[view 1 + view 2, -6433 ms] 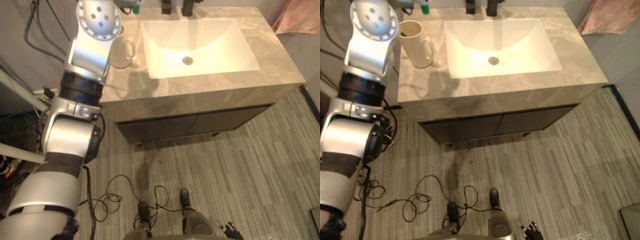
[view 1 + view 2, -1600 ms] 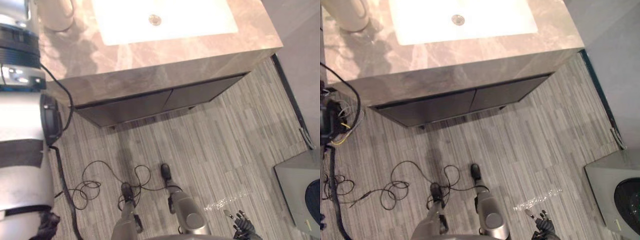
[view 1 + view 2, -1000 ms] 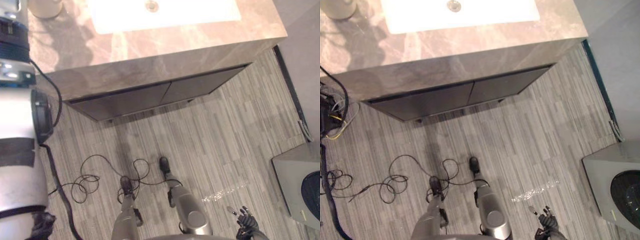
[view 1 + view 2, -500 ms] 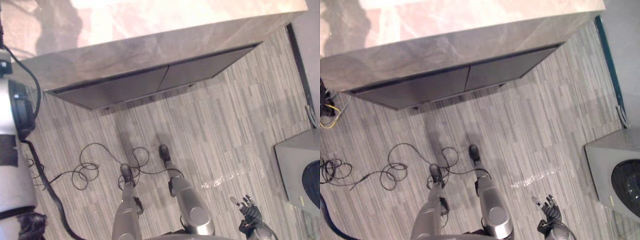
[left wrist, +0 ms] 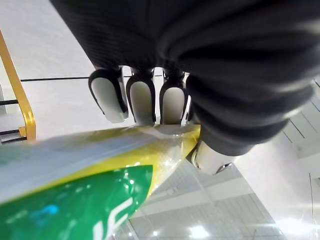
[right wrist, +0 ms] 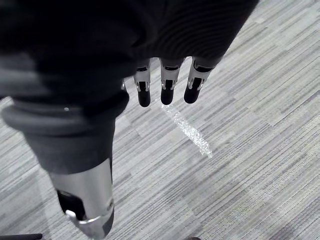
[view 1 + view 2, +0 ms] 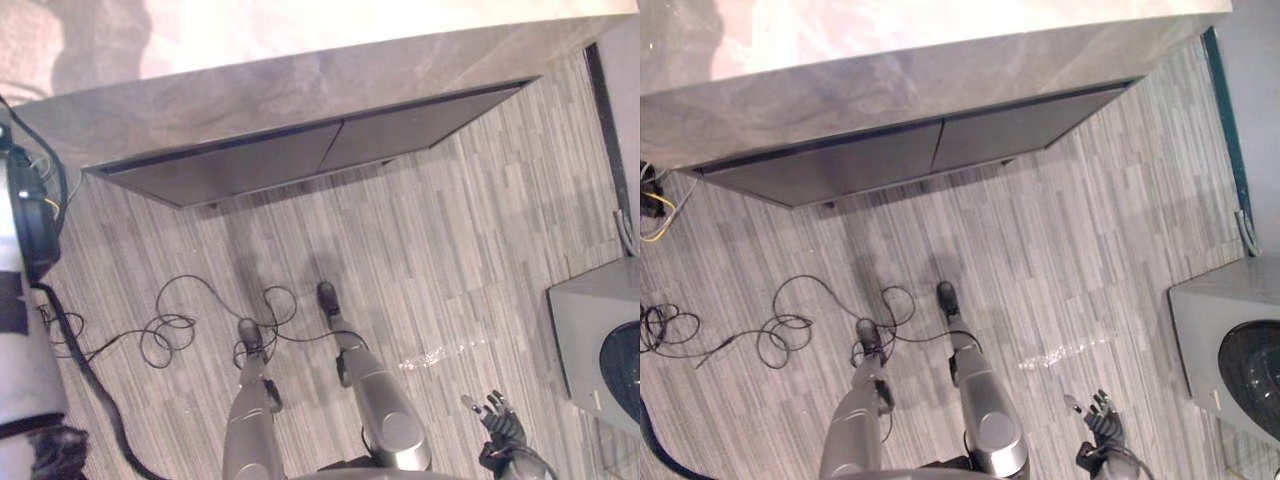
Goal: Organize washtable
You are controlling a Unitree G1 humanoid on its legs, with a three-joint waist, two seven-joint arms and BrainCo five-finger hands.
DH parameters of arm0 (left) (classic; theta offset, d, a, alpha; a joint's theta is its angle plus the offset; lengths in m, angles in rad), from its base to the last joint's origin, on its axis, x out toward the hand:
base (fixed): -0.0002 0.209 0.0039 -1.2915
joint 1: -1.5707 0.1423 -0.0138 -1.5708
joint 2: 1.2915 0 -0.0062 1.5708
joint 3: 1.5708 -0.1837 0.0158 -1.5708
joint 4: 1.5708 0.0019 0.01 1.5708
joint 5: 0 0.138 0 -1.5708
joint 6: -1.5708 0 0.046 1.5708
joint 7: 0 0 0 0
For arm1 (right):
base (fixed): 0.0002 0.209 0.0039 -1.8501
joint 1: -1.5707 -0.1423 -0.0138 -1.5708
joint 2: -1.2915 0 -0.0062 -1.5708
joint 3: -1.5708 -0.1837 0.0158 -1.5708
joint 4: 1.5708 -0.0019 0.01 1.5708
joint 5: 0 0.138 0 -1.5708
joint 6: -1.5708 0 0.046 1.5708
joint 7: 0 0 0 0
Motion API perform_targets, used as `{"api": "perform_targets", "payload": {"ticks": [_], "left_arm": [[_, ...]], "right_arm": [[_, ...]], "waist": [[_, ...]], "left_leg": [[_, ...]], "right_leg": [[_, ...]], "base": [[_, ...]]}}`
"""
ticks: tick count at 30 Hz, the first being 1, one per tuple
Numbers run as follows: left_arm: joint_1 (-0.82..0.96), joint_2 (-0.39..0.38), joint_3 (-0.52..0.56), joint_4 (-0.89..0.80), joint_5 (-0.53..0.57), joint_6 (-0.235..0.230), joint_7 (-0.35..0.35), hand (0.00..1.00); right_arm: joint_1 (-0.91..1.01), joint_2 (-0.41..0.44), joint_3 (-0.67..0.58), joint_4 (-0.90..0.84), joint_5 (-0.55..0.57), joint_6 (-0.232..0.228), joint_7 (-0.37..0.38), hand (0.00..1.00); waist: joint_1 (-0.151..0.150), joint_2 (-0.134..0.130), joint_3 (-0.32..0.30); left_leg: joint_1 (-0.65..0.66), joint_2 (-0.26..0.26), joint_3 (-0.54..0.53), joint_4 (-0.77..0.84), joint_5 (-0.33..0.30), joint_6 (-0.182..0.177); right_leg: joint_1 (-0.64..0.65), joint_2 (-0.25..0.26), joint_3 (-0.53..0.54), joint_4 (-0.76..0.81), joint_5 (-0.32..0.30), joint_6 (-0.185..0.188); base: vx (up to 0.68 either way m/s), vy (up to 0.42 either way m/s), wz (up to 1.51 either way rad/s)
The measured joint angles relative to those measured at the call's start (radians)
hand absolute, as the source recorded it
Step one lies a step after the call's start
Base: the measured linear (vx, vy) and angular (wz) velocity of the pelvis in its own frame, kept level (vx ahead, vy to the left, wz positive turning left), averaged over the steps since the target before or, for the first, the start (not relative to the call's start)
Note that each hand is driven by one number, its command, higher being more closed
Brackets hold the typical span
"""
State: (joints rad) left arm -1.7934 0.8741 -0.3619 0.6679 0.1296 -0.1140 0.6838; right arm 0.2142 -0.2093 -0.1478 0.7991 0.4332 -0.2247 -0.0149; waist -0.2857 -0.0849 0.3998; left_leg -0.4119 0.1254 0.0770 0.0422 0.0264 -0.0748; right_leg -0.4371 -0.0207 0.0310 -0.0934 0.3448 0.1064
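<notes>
One glossy yellow-and-green tube (image 5: pixel 100 165), pinched in the curled left robot hand (image 5: pixel 142 100).
Empty right robot hand (image 7: pixel 1102 425) hangs slack-fingered over striped grey plank floor (image 7: pixel 1090 220); veined stone desk (image 7: pixel 940 70) front edge above; camera has tipped downward since.

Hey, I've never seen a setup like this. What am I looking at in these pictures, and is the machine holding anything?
This is a humanoid robot with two arms and fingered hands, tidying a washtable. The two wide pictures come from cameras on its head, looking down: the table's stone front edge runs along the top, dark cabinet doors sit beneath it, and grey floor spreads below. A grey box with a round dark window stands at the right. The two close pictures come from cameras on the wrists. The left hand has its fingers curled on a glossy green and yellow package, perhaps a tube. The right hand hangs over the floor, fingers straight, holding nothing.
</notes>
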Motion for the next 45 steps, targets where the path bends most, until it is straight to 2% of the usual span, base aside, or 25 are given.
{"api": "perform_targets", "payload": {"ticks": [3,5,6,7,9,14,17,22,25,30,36,43,45], "left_arm": [[0.0,0.0,-0.001,0.0,0.0,0.0,-0.001,1.0],[0.0,0.0,-0.002,0.0,0.0,-0.001,-0.003,1.0],[0.0,0.001,-0.003,-0.007,0.0,-0.003,-0.006,1.0],[0.0,0.009,-0.002,-0.018,0.0,-0.006,-0.004,1.0],[0.0,0.035,-0.003,-0.038,0.001,-0.015,-0.007,1.0],[0.0,0.035,-0.031,-0.033,0.001,-0.021,-0.025,1.0],[0.0,0.035,-0.031,-0.025,0.001,-0.021,-0.03,1.0],[0.0,0.035,-0.032,-0.025,0.002,-0.021,-0.032,1.0],[0.0,0.04,-0.035,-0.025,0.009,-0.021,-0.032,1.0],[0.0,0.075,-0.057,-0.025,0.039,-0.021,-0.031,1.0],[0.001,0.093,-0.062,-0.026,0.04,-0.02,-0.032,1.0],[0.01,0.094,-0.062,-0.027,0.04,-0.021,-0.04,1.0],[0.042,0.094,-0.063,-0.027,0.04,-0.021,-0.05,1.0]], "right_arm": [[0.001,-0.006,-0.001,0.002,0.001,0.0,0.001,0.0],[0.015,-0.007,-0.009,0.002,0.004,0.0,0.003,0.0],[0.042,-0.007,-0.01,0.003,0.008,0.0,0.006,0.0],[0.044,-0.012,-0.01,0.011,0.007,0.003,0.007,0.0],[0.044,-0.023,-0.011,0.011,0.007,0.008,0.018,0.0],[0.047,-0.023,-0.016,0.011,0.007,0.009,0.02,0.0],[0.047,-0.022,-0.021,0.01,0.007,0.009,0.02,0.0],[0.047,-0.021,-0.021,0.01,0.008,0.009,0.02,0.0],[0.046,-0.02,-0.02,0.009,0.008,0.008,0.02,0.0],[0.046,-0.014,-0.017,0.01,0.008,0.009,0.02,0.0],[0.046,-0.014,-0.016,0.011,0.009,0.009,0.02,0.0],[0.034,-0.014,-0.016,0.024,0.011,0.009,0.02,0.0],[0.031,-0.017,-0.018,0.041,0.029,0.009,0.021,0.0]], "waist": [[-0.001,0.0,0.0],[-0.003,-0.002,-0.001],[-0.013,-0.02,-0.01],[-0.011,-0.019,-0.009],[-0.01,-0.019,-0.01],[-0.014,-0.023,-0.011],[-0.007,-0.023,-0.011],[-0.001,-0.022,-0.011],[0.002,-0.022,-0.011],[0.004,-0.021,-0.011],[0.021,-0.018,-0.013],[0.023,-0.013,-0.016],[0.024,0.01,-0.032]], "left_leg": [[0.011,0.001,0.0,-0.002,0.0,0.0],[0.026,-0.007,0.005,-0.006,0.002,-0.004],[0.033,-0.037,0.009,-0.003,0.007,-0.01],[0.032,-0.039,0.012,-0.001,0.008,-0.012],[0.032,-0.035,0.028,0.008,0.008,-0.015],[0.022,-0.044,0.031,0.045,-0.022,-0.038],[0.035,-0.027,0.034,0.064,-0.048,-0.043],[0.055,-0.023,0.039,0.062,-0.057,-0.035],[0.062,-0.027,0.04,0.062,-0.064,-0.023],[0.064,-0.033,0.047,0.063,-0.065,-0.021],[0.066,-0.042,0.056,0.075,-0.077,0.0],[0.064,-0.042,0.056,0.079,-0.077,0.001],[0.059,-0.042,0.051,0.08,-0.076,0.002]], "right_leg": [[0.01,0.001,0.002,-0.002,-0.002,0.003],[0.032,-0.012,0.004,-0.001,-0.053,0.041],[0.055,-0.048,0.004,-0.001,-0.168,0.028],[0.048,-0.049,0.0,0.004,-0.17,-0.013],[0.049,-0.054,-0.028,0.007,-0.177,0.002],[0.054,-0.07,-0.047,0.018,-0.159,0.012],[0.065,-0.058,-0.052,0.022,-0.116,0.048],[0.073,-0.051,-0.056,0.022,-0.039,0.026],[0.075,-0.052,-0.058,0.021,0.004,-0.015],[0.079,-0.057,-0.057,0.001,0.066,-0.027],[0.082,-0.065,-0.058,-0.003,0.07,-0.031],[0.082,-0.064,-0.058,-0.003,0.07,-0.031],[0.081,-0.065,-0.058,-0.003,0.07,-0.031]], "base": [[0.1,0.05,0.0],[0.13,0.055,0.24],[0.12,0.04,0.37],[0.11,0.024,0.19],[0.1,0.015,-0.07],[0.13,0.06,0.03],[0.15,0.075,-0.12],[0.1,0.131,-0.08],[0.06,0.147,-0.03],[0.05,0.116,-0.04],[0.03,0.086,-0.05],[0.03,0.062,0.0],[0.05,0.072,0.05]]}}
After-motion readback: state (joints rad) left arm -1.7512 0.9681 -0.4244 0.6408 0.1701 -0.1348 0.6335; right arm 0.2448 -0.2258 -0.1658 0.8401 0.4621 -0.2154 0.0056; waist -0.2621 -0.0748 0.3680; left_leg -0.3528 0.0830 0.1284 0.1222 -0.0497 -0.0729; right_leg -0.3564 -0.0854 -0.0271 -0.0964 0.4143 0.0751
